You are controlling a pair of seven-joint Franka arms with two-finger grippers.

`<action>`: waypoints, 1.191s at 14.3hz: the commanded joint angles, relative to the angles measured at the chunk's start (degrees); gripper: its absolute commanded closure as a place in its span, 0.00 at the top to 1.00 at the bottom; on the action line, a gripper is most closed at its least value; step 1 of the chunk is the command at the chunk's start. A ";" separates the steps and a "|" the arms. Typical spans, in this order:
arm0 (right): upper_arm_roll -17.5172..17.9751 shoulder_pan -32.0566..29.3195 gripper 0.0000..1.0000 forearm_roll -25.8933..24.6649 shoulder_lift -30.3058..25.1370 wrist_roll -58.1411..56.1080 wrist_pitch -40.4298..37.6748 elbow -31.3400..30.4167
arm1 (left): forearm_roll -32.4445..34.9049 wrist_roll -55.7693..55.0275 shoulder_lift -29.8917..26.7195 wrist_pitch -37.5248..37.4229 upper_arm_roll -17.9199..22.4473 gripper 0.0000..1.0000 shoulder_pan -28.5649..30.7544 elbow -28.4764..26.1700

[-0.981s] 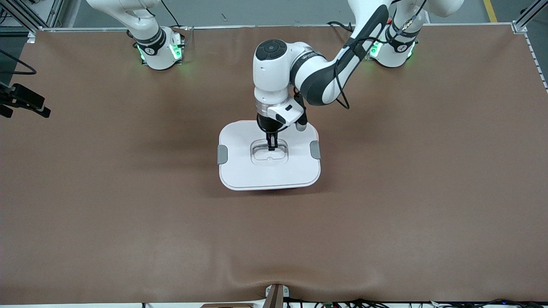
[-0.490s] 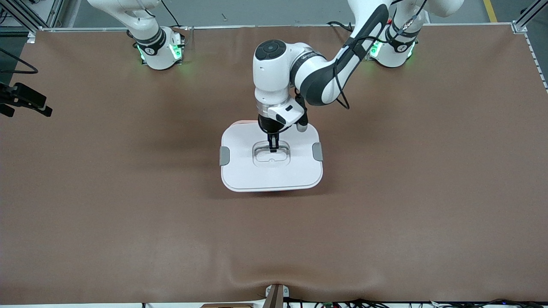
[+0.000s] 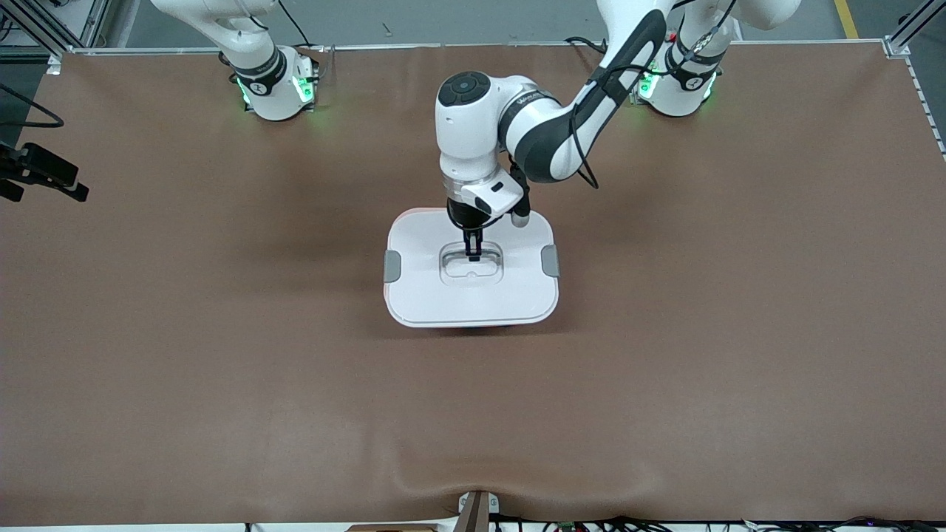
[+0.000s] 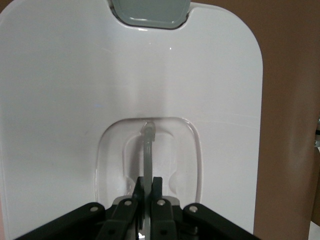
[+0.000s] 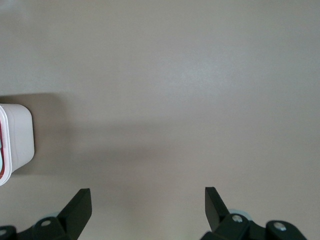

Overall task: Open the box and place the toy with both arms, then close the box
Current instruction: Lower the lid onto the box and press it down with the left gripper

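The box's white lid (image 3: pixel 510 295) lies flat over the box in the middle of the table. Only a thin pink sliver of the base (image 3: pixel 386 294) shows at its edge. My left gripper (image 3: pixel 472 255) points down at a slight tilt over the lid's centre and is shut on the clear handle (image 4: pixel 148 150) in the recess. In the left wrist view my left gripper (image 4: pixel 148 187) pinches that handle. One grey clip (image 4: pixel 150 12) shows at the lid's edge. The toy is hidden. My right gripper (image 5: pixel 147 205) is open and empty above a bare surface, away from the box.
Two grey clips (image 3: pixel 392 266) (image 3: pixel 550 261) sit on the lid's short sides. A black device (image 3: pixel 44 174) juts in at the table's edge toward the right arm's end. A white container corner (image 5: pixel 17 140) shows in the right wrist view.
The lid, held by my left gripper, has shifted slightly toward the left arm's end and looks about the same size. The right arm has barely moved.
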 commanded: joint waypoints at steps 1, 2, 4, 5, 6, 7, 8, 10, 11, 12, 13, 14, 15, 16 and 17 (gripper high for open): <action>1.17 -1.32 1.00 -0.87 0.09 0.49 -1.04 0.81 | 1.90 -0.04 -0.15 -0.29 0.13 0.00 -0.82 -0.07; 1.17 -1.41 1.00 -0.87 0.00 0.49 -1.04 0.63 | 1.90 -0.04 -0.06 -0.11 0.21 0.00 -1.08 -0.07; 1.17 -1.41 1.00 -0.87 0.09 0.49 -1.13 0.63 | 2.16 0.05 -0.06 -0.03 0.21 0.00 -1.17 -0.07; 1.17 -1.41 1.00 -0.87 0.00 0.49 -1.13 0.54 | 2.25 0.14 -0.06 -0.03 0.13 0.00 -1.08 -0.07; 1.17 -1.41 1.00 -0.87 0.09 0.49 -1.13 0.54 | 2.25 0.31 -0.06 -0.03 0.21 0.00 -1.08 -0.07; 1.09 -1.41 1.00 -0.87 0.09 0.49 -1.13 0.54 | 2.25 0.32 0.02 -0.03 0.21 0.00 -1.08 -0.07; 1.17 -1.32 1.00 -0.87 0.09 0.49 -1.22 0.54 | 2.25 0.40 0.20 -0.03 0.21 0.00 -1.08 -0.24; 1.17 -0.97 1.00 -0.87 0.09 0.76 -1.30 0.72 | 2.25 1.80 0.20 -0.03 0.21 0.00 -1.17 -0.51; 1.26 -0.88 1.00 -0.78 0.09 1.11 -1.30 0.72 | 2.25 1.98 0.20 -0.03 0.13 0.00 -1.08 -0.51; 1.26 -0.62 1.00 -0.60 0.09 1.37 -1.39 0.80 | 2.25 1.99 0.20 -0.03 0.12 0.00 -1.17 -0.51; 1.35 -0.53 1.00 -0.25 0.09 1.46 -1.39 0.81 | 2.25 1.99 0.29 -0.03 0.12 0.00 -1.17 -0.59; 1.70 -0.18 1.00 -0.25 0.00 1.46 -1.91 0.81 | 2.25 1.99 0.38 0.06 0.12 0.00 -1.17 -0.51; 1.79 0.26 1.00 -0.25 -0.17 1.55 -2.44 0.72 | 2.25 1.99 0.64 0.06 0.12 0.00 -1.17 -0.51; 1.79 0.26 1.00 -0.25 -0.18 1.55 -2.71 0.72 | 2.25 1.99 0.73 0.06 0.12 0.00 -1.25 -0.51; 1.79 0.26 1.00 -0.25 -0.09 1.55 -2.54 0.89 | 2.25 1.99 0.73 0.06 0.12 0.00 -1.26 -0.51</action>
